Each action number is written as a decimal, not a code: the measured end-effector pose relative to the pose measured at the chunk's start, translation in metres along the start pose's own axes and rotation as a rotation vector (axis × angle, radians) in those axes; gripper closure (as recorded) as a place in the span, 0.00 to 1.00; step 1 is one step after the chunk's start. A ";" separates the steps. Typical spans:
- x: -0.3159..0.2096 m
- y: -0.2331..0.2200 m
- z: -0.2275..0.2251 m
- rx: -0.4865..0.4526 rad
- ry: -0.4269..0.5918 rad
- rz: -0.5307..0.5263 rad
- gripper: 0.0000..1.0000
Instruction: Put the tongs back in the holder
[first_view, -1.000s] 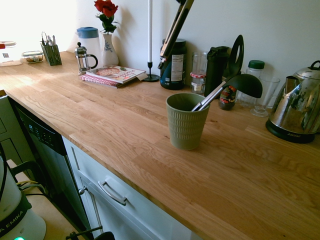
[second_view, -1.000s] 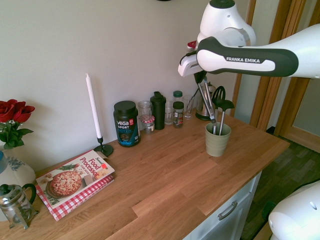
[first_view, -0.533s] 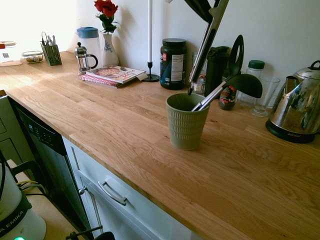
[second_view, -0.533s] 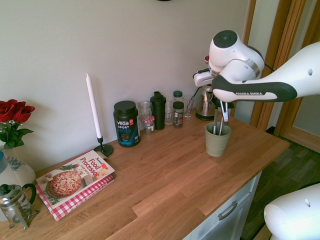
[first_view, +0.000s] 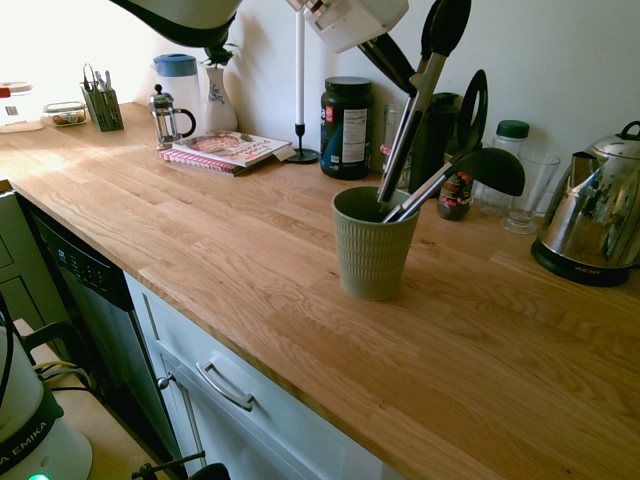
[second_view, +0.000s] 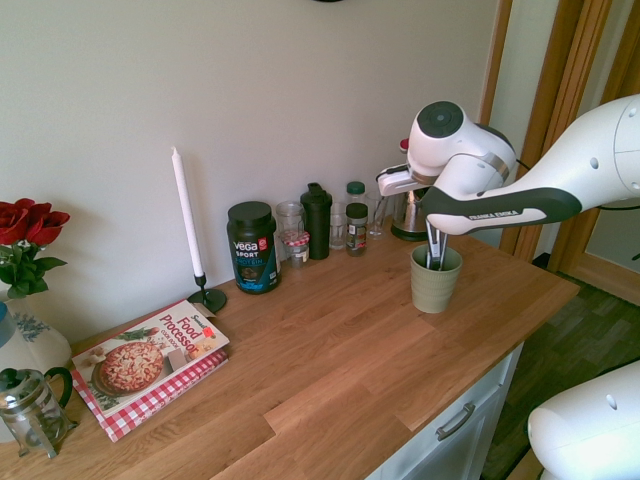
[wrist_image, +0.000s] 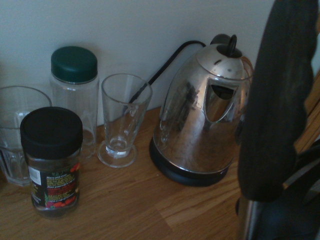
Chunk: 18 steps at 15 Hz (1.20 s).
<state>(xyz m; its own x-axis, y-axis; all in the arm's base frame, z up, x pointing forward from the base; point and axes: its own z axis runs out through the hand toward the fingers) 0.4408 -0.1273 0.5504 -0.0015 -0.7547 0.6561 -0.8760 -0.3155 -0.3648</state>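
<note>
Tongs (first_view: 412, 110): tilted, lower end just inside the holder's (first_view: 372, 250) rim at 12 o'clock, upper end above the gripper (first_view: 392, 55).
Gripper: shut on the tongs.
Ladle (first_view: 470, 170): leans out toward 2 o'clock.
Step in hand: lower further, keeping clear of the ladle shaft; release only once the tongs rest inside.

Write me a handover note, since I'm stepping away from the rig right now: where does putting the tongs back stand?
The gripper is shut on the long silver metal tongs with black tips, near their middle.
The tongs are tilted, with their lower end inside the sage green ribbed holder cup, beside a black ladle.
Done: the tongs' end is in the holder.
Left: open the gripper and lift clear.
</note>
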 end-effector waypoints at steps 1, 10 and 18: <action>-0.005 0.001 0.006 -0.005 -0.008 -0.006 1.00; -0.051 0.012 0.035 -0.065 -0.087 -0.053 0.00; -0.032 0.031 0.039 -0.089 -0.107 -0.023 0.00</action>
<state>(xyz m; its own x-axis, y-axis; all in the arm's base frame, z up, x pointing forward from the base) 0.4324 -0.1357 0.4920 0.0666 -0.8066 0.5873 -0.9143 -0.2849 -0.2877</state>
